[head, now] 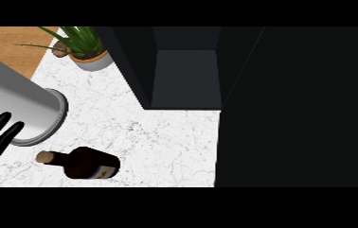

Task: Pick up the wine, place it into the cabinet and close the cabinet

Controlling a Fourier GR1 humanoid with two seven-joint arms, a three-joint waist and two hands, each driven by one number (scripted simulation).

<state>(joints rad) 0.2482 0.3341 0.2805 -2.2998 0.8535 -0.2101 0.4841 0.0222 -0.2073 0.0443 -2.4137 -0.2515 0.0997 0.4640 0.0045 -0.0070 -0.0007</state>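
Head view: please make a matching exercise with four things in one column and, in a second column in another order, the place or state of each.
Things:
1. wine bottle
2. potted plant
3. cabinet
4. left hand

Place or state:
A. top left, at the counter's far corner
B. open, its dark inside showing
C. standing upright on the white counter, cork end to the left
D. at the left edge, fingers straight, holding nothing

Pairs: 1-C, 2-A, 3-B, 4-D

The light was even and bright on the white marble counter (pixel 154 137). The open cabinet (pixel 185 75) at upper centre stayed very dark. Shadows were hardly visible anywhere.
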